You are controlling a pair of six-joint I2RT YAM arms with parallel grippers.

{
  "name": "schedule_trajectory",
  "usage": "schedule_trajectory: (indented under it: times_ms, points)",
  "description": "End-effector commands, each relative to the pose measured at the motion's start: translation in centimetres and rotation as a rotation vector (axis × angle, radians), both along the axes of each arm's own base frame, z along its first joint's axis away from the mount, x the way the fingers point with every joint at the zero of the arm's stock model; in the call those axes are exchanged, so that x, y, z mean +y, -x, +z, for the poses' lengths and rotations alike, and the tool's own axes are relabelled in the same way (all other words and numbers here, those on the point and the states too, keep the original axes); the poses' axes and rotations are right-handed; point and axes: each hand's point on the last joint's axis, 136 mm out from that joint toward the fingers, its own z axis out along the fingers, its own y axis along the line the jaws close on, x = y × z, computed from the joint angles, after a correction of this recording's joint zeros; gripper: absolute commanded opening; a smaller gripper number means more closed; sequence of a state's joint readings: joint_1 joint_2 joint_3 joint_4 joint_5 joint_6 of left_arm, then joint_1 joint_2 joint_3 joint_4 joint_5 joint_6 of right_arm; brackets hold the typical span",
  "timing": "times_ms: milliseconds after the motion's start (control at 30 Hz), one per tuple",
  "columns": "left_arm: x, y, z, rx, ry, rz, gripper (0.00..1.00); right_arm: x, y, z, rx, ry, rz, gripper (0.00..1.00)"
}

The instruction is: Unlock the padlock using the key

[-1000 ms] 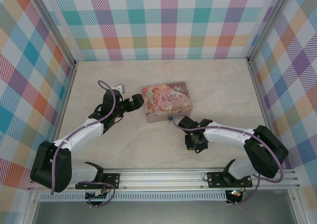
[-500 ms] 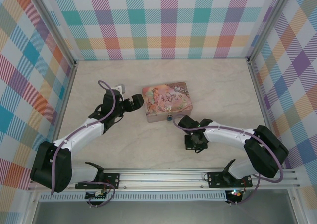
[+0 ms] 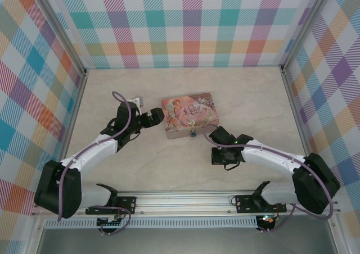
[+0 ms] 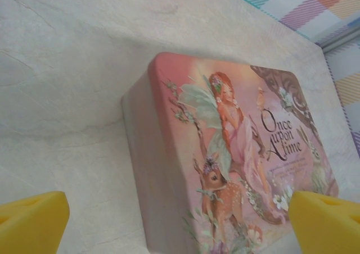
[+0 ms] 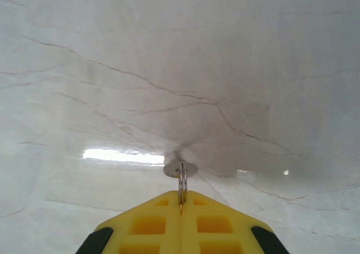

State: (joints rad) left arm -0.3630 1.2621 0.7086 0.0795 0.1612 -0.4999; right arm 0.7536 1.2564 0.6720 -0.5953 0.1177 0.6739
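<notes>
right gripper [image 5: 181, 193]: its yellow fingers are pressed together, clamped on a small piece of silvery metal that I take for the key.
key [image 5: 180, 169]: it sits at the very tip of the right gripper. A thin ring lies edge-on in the seam between the fingers, and a small round disc pokes out just past them. No blade shows, so its long axis cannot be told.
table [image 5: 112, 68]: straight ahead of the right gripper's tips and close. Whether the key touches it cannot be told.
padlock [image 3: 193, 133]: from above, a teal speck on the front wall of the tin, to the left of the right gripper and near it. It is too small to tell which way its keyhole faces.
tin [image 3: 189, 113]: directly behind the padlock, with its long side running left to right.
left gripper [image 3: 157, 117]: its fingers are wide apart and hold nothing. It sits just off the tin's left end, farther from the padlock than the right gripper.
nearer arm: the right, and it carries the key.
coming move, as a judgement: the key has to travel left and turn toward the tin's front wall. The right wrist view faces bare table, so the tips are not yet aimed at the padlock.
</notes>
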Motion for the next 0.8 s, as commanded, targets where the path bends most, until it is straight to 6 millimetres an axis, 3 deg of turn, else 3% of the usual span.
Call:
schedule_trajectory:
  times_ms: [0,333,767]
  points:
    - [-1.3,0.5,2.6,-0.035,0.087,-0.065,0.98,0.9,-0.8,1.4,-0.067,-0.08,0.042,0.0]
    - [-5.9,2.2,5.4,0.076,0.366,-0.111,0.89,4.9,-4.4,8.9,-0.381,-0.32,0.162,0.0]
    - [-9.2,0.7,6.6,0.395,0.891,0.127,0.76,11.2,-8.4,18.0,-0.735,-0.553,0.368,0.01]
